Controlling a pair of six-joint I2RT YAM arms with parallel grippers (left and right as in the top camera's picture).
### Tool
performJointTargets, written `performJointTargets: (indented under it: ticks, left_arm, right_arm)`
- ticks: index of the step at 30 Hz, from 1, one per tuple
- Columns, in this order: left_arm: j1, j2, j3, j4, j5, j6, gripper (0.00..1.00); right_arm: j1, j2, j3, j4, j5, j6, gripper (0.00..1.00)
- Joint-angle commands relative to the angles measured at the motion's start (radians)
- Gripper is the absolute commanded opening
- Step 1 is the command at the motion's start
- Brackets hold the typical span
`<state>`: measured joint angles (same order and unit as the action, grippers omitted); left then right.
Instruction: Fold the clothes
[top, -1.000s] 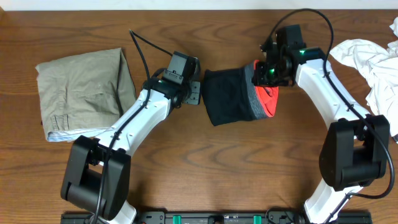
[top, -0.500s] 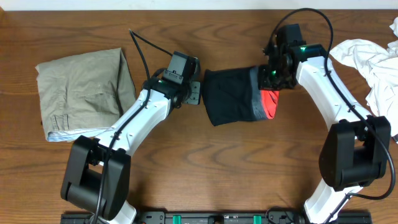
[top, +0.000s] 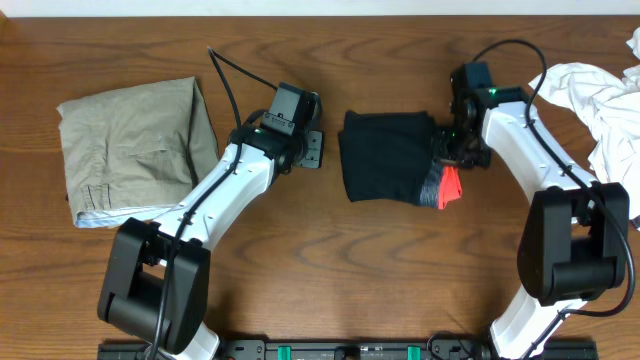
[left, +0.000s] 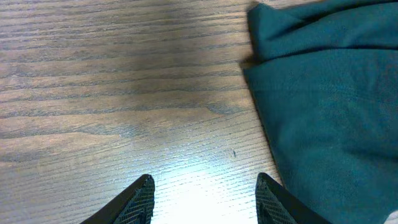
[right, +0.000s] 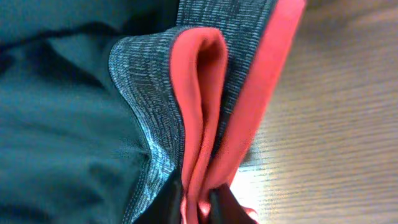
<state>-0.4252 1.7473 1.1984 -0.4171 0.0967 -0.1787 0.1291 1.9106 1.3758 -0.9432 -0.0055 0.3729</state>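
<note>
Overhead: dark shorts (top: 385, 170) further right than before, right jaws starting to open at red waistband (top: 449, 187), left jaws apart.

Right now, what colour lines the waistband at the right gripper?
The waistband lining is red, beside grey knit; best in the right wrist view.

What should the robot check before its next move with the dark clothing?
1. Right gripper pinches the red band of the dark clothing: not ok; it is starting to open.
2. Left gripper is open with nothing between its fingers: ok.
3. Left gripper has the clothing's near edge: not ok; it hangs over bare table beside it.
4. How many layers are between the right gripper's fingers: cannot tell.
5. Folded tan trousers lie apart from the dark clothing: ok.
</note>
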Motion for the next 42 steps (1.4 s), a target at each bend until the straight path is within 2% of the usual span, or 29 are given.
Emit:
performJointTargets:
  ticks: [1, 4, 10, 13, 19, 23, 25, 26, 30, 36, 42]
  left_arm:
    - [0.006, -0.017, 0.016, -0.006, -0.020, 0.029, 0.53]
    - [0.006, -0.017, 0.016, -0.010, -0.020, 0.029, 0.53]
    - [0.006, -0.017, 0.016, -0.017, -0.020, 0.029, 0.53]
    - [0.006, -0.017, 0.016, -0.017, -0.020, 0.029, 0.53]
    - [0.006, -0.017, 0.016, -0.020, -0.020, 0.029, 0.53]
    - [0.006, -0.017, 0.016, -0.027, -0.020, 0.029, 0.53]
    - [0.006, -0.017, 0.016, -0.031, -0.020, 0.029, 0.53]
    - [0.006, -0.017, 0.016, -0.032, -0.020, 0.029, 0.53]
    - [0.006, -0.017, 0.016, -0.037, -0.020, 0.029, 0.53]
    - [0.006, -0.017, 0.016, -0.039, -0.020, 0.029, 0.53]
    - [0.006, -0.017, 0.016, -0.039, -0.031, 0.051, 0.53]
  right_arm:
    - [-0.006, -0.025, -0.051, 0.023, 0.022, 0.036, 0.26]
    - [-0.006, -0.025, -0.091, 0.056, -0.004, 0.040, 0.45]
    - [-0.006, -0.025, -0.164, 0.098, -0.010, 0.111, 0.51]
    - [-0.006, -0.025, -0.203, 0.123, -0.011, 0.152, 0.57]
    - [-0.006, -0.025, -0.294, 0.240, -0.124, 0.173, 0.57]
    - [-0.006, -0.025, -0.342, 0.319, -0.206, 0.174, 0.52]
    - [-0.006, -0.025, -0.350, 0.323, -0.204, 0.181, 0.45]
    - [-0.006, -0.025, -0.350, 0.323, -0.204, 0.181, 0.39]
    - [-0.006, -0.026, -0.350, 0.325, -0.202, 0.197, 0.02]
    - [-0.018, -0.043, -0.341, 0.310, -0.175, 0.198, 0.01]
    - [-0.042, -0.163, -0.245, 0.196, -0.077, 0.142, 0.01]
